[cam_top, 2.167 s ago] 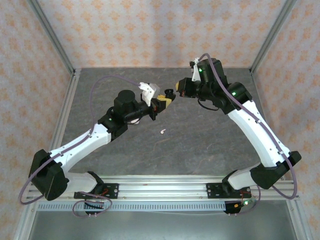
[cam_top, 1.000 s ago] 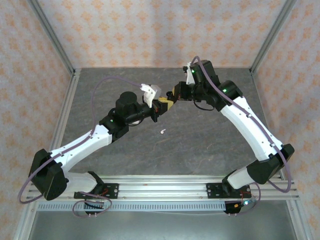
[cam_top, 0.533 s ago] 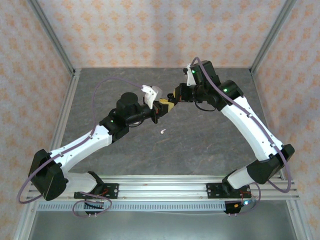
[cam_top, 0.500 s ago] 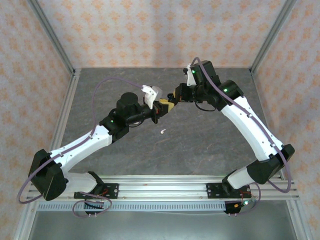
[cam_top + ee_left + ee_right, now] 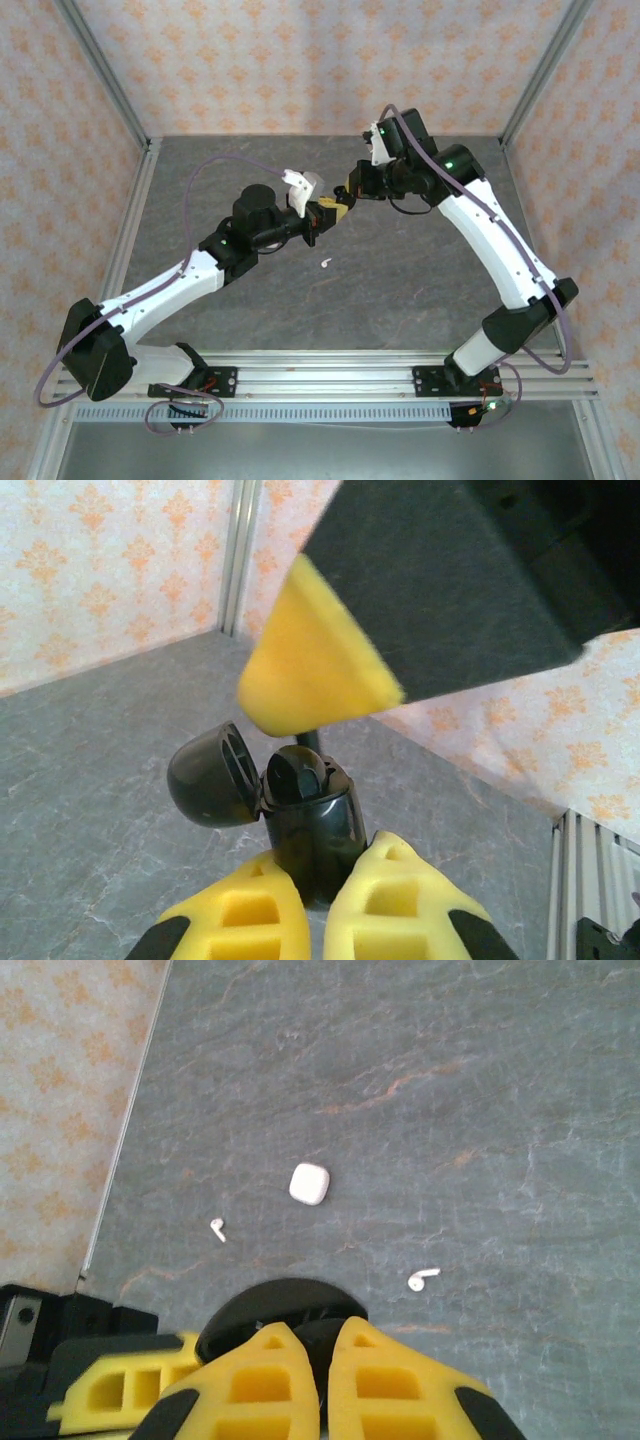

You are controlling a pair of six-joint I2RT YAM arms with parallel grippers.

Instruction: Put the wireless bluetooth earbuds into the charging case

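Two white earbuds lay on the grey worktop [image 5: 500,1110], one earbud [image 5: 217,1228] and the other earbud [image 5: 423,1279] on either side of the white case [image 5: 309,1183]. The left tool [image 5: 325,880] pinched the black case [image 5: 310,820], its lid [image 5: 205,775] open. The right tool [image 5: 322,1345] hovered just above, fingers pressed together; whether they gripped anything was unclear.

White arms [image 5: 490,235] with black joints [image 5: 257,207] carry purple cables [image 5: 220,160], seemingly green lights [image 5: 450,167], yellow tool pads [image 5: 390,905].
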